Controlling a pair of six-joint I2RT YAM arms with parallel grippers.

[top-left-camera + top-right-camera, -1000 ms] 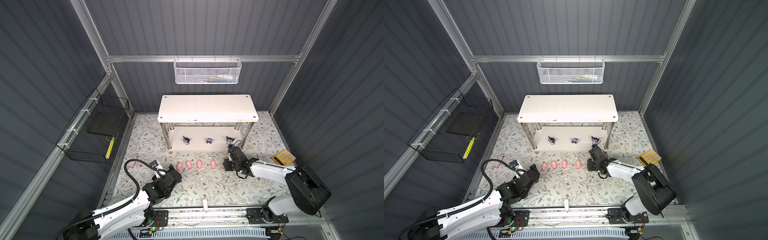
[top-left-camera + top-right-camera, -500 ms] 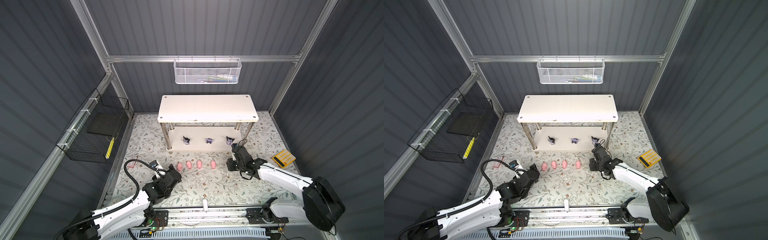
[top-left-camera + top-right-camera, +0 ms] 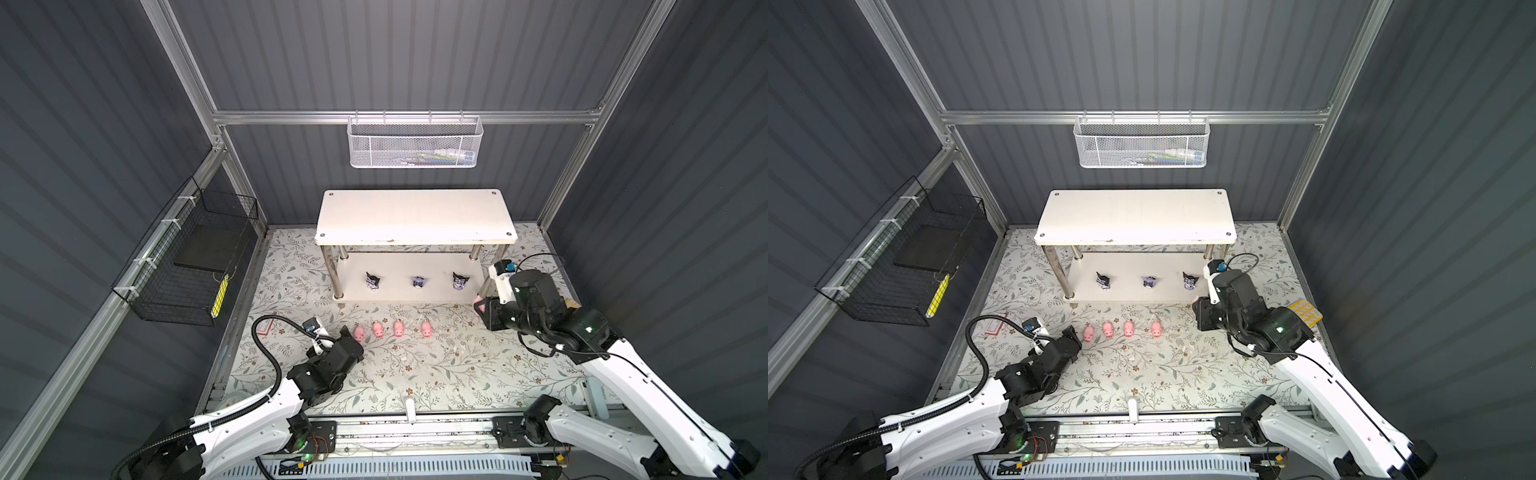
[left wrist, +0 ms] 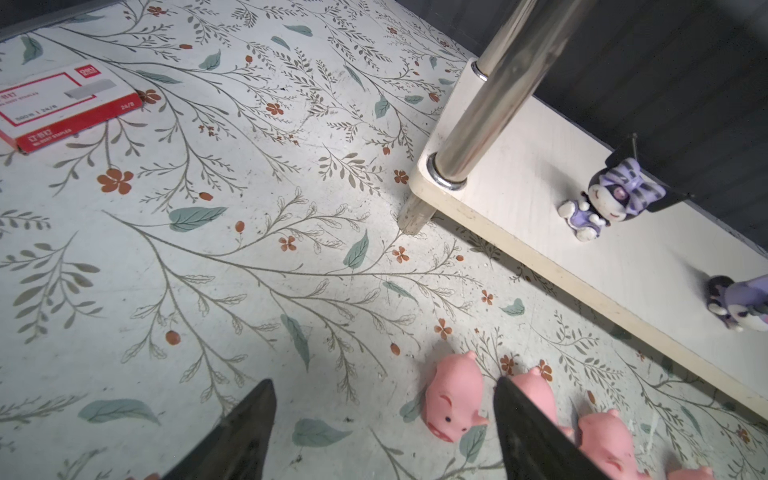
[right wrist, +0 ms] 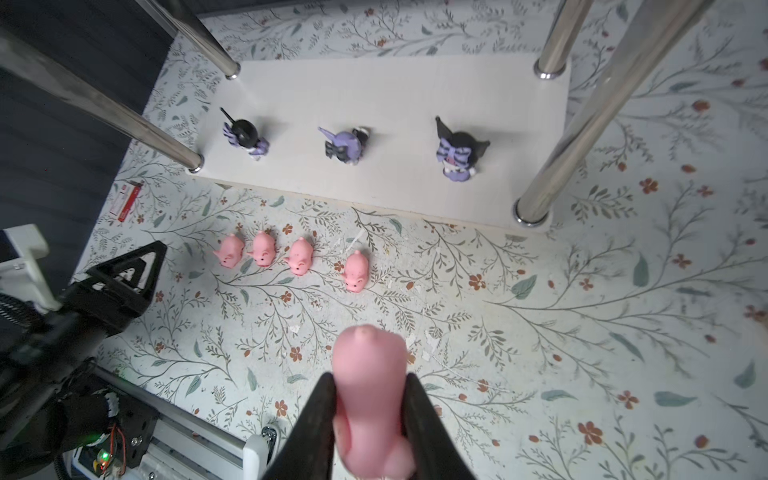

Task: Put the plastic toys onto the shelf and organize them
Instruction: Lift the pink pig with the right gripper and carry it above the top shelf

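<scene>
**One pig in the grip, four waiting on the mat**

The right gripper (image 5: 370, 377) is clamped narrow around a pink pig (image 5: 368, 353), carried above the floral mat (image 3: 415, 365) off the right front corner of the shelf (image 3: 415, 239), close to its chrome leg (image 5: 579, 137). The step in hand looks like the carry to a board. Three black-and-purple figures (image 3: 419, 281) stand spaced along the lower board (image 3: 395, 268); the top board (image 3: 415, 216) is bare. Four pigs (image 3: 388, 329) lie in a row on the mat, just off the lower board's front edge. The left gripper (image 4: 382, 384) hangs wide open over the left end of that row, holding nothing. Next, the held pig probably has to clear the leg and be set upright on a free stretch of board.
</scene>
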